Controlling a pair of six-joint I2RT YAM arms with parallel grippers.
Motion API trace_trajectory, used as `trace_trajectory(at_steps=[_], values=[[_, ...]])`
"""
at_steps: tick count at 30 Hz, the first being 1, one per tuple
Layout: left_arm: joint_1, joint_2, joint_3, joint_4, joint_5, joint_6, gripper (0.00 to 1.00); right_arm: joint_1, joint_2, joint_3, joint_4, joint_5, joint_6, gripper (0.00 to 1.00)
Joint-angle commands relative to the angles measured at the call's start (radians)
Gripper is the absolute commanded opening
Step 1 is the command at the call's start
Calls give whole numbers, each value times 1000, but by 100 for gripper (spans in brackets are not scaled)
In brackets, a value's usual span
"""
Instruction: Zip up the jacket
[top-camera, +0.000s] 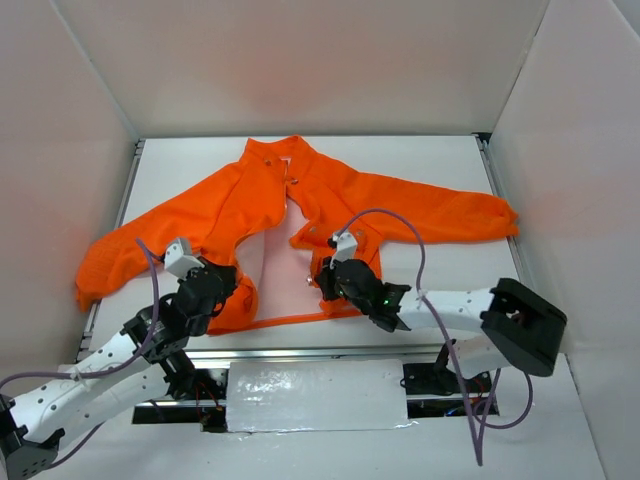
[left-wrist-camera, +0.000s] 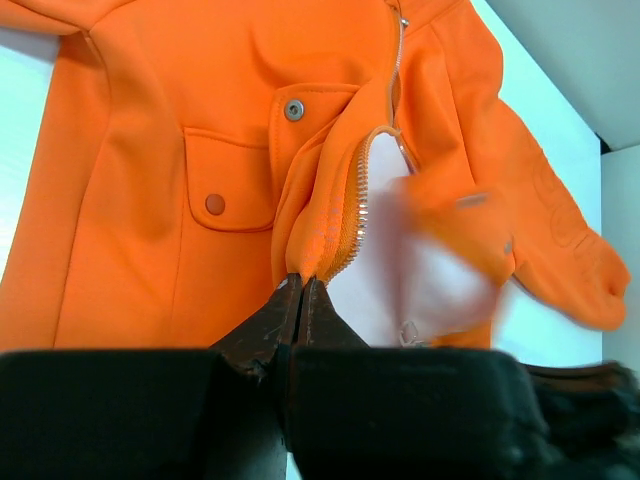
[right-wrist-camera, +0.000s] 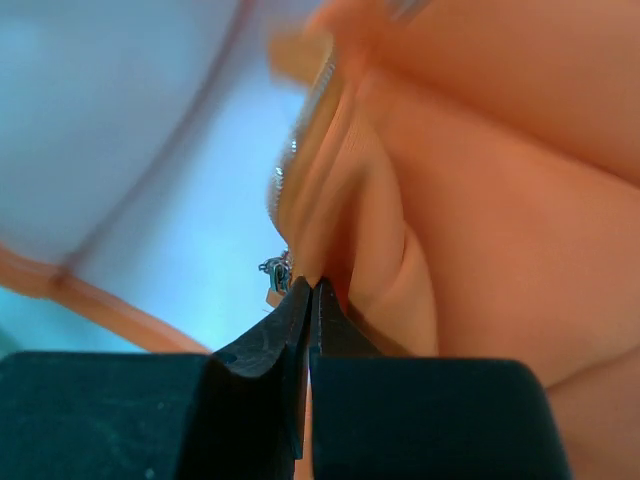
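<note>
Jacket (top-camera: 300, 200) front open: left hand (left-wrist-camera: 300, 285) pinches one zipper edge (left-wrist-camera: 352, 215), right hand (right-wrist-camera: 310, 285) pinches the other just beside the slider (right-wrist-camera: 274, 270), likely to bring both halves together.

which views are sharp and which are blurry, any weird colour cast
Top external: evenly lit and sharp, the jacket casting only soft shadows. Left wrist: pocket and zipper teeth are crisp, but a smeared patch sits right of the zipper; the left gripper is dark in the foreground. Right wrist: fabric is too close and out of focus, with a bluish cast behind; the right gripper is the sharpest part.
</note>
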Motion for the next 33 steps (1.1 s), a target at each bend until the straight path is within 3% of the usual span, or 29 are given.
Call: trace_trajectory(at_steps=[1,14,20,23,30,32,33], values=[[0,-7,7,24,0,48,0,-11,24,62,101,47,-76,0],[0,-5,30,15,14,98,0,-23,-24,15,295,83,-186,0],[0,12,32,23,18,103,0,-23,-7,32,266,89,-193,0],[0,22,42,13,15,95,0,-29,66,140,104,153,-134,0],[1,74,154,-95,-21,36,0,-112,205,718,-212,55,-234,0],[1,85,189,-137,-38,34,0,-114,116,762,-211,19,-278,0],[0,81,188,-140,-34,44,0,-109,63,691,-167,-64,-287,0]])
